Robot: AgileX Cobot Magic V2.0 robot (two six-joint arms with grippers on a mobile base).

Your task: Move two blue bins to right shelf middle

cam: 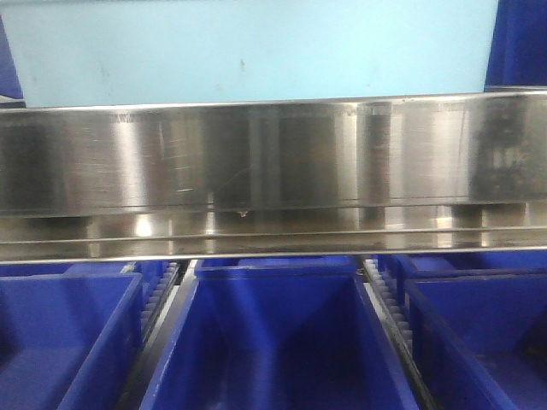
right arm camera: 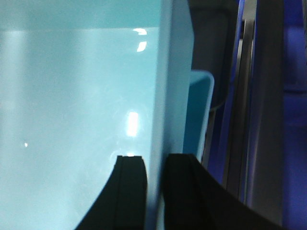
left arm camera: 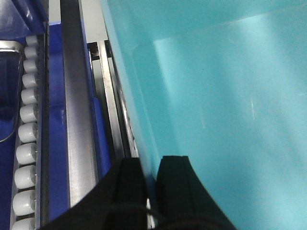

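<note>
Fingers of the left gripper (left arm camera: pixel 149 165), black and set narrowly, stand on either side of one wall of the pale blue bin (left arm camera: pixel 230 120), one pad inside and one outside, closed upon the wall's edge. The right gripper (right arm camera: pixel 156 160) clasps the opposite wall in the same manner, its two black fingers pressed to the inner and outer faces with only the wall between them. Just beyond the right gripper, outside the held wall, the rounded rim of a second pale bin (right arm camera: pixel 200 110) stands close beside the first; whether the two touch cannot be told. To the left of the left gripper runs a column of white rollers (left arm camera: pixel 26 139) beside a strip of bright steel. In the front view, royal-blue bins (cam: pixel 273 342) lie lowest and nearest, the steel front rail (cam: pixel 273 158) spans the full width above them, and the pale blue bin rises behind that rail, its base hidden by it.
</note>
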